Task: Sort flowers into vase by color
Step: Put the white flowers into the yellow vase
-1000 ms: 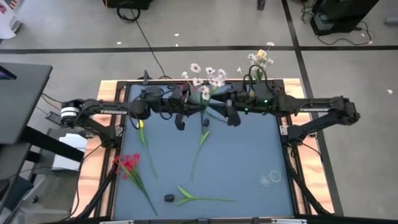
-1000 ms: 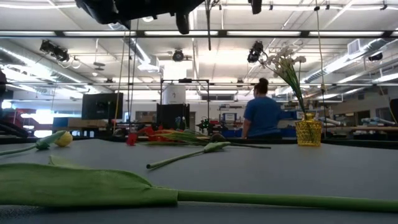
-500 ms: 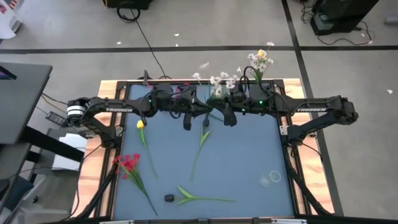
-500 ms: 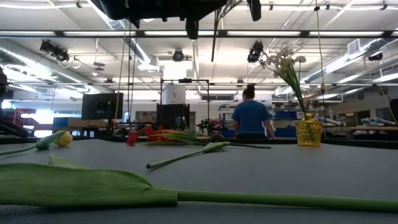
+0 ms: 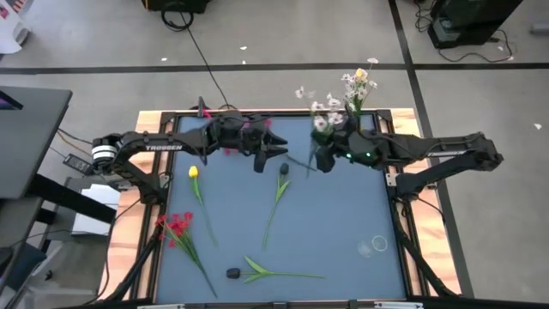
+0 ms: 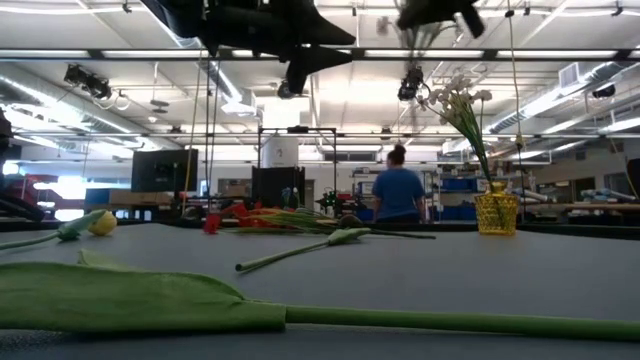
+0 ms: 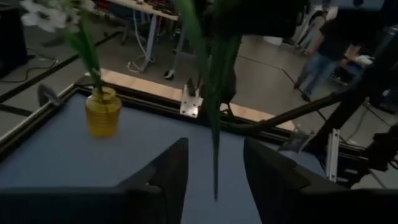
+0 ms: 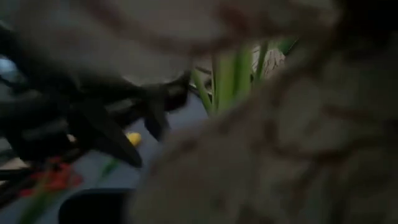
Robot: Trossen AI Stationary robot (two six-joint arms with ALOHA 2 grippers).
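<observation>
A white flower spray [image 5: 322, 113] is held up over the table's far middle by my right gripper [image 5: 314, 163], which is shut on its stem. My left gripper [image 5: 273, 157] stands open just to its left. In the left wrist view the stem's lower end [image 7: 215, 163] hangs between the spread fingers [image 7: 176, 163] and touches neither. The yellow vase [image 7: 102, 112] stands at the far right corner with white flowers [image 5: 358, 82] in it. A yellow tulip [image 5: 194, 172], a dark bud [image 5: 283, 170], a red cluster [image 5: 176, 225] and a dark-headed leafy bud [image 5: 233, 273] lie flat on the mat. My right gripper holds the white spray by its green stem [image 5: 302, 160], below the blossoms. In its own wrist view the blossoms stand in front of the place of contact. The spray is lifted clear of the table, blossoms up and toward the far edge, its stem end hanging free below.
A small clear object [image 5: 374, 246] lies near the right front of the mat. The table's black frame [image 5: 257, 114] runs along the far edge. A person in blue [image 6: 398, 192] stands in the room beyond the table. The mat's middle right holds nothing.
The white spray has passed from my left gripper to my right. The right gripper shut on the stem, then the left one opened and let go. The spray has since moved toward the table's right edge, closer to the vase, staying clear of the table.
</observation>
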